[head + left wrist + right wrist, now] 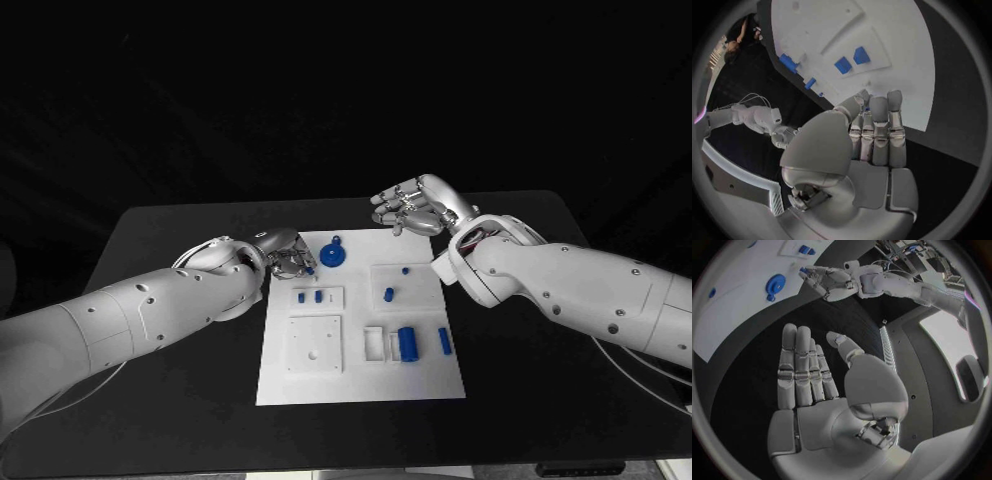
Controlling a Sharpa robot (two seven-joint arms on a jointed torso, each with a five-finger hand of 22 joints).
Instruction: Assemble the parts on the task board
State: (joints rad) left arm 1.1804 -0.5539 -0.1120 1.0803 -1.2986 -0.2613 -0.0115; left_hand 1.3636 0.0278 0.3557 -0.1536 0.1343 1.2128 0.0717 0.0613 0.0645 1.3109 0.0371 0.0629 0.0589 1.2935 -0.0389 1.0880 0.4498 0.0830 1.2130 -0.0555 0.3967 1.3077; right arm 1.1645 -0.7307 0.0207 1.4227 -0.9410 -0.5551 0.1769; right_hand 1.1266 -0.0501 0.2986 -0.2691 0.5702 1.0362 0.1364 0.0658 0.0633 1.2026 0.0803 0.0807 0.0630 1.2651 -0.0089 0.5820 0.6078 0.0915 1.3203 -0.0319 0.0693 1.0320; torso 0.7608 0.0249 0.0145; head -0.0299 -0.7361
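The white task board (361, 375) lies in the middle of the table. My left hand (286, 250) is down at its far left corner and pinches a small blue part (307, 269) at its fingertips; the same part (803, 270) shows blue at that hand's tips in the right wrist view. Just right of it a round blue part (333, 256) lies on the board. My right hand (418, 205) is at the board's far right edge, its fingers (801, 365) partly bent and close together with nothing in them.
Two small blue pieces (309, 297) stand in a raised white block. More blue pieces (388, 294) lie mid-board, and two blue cylinders (408, 343) sit at the near right. A blank white square plate (315, 345) occupies the near left.
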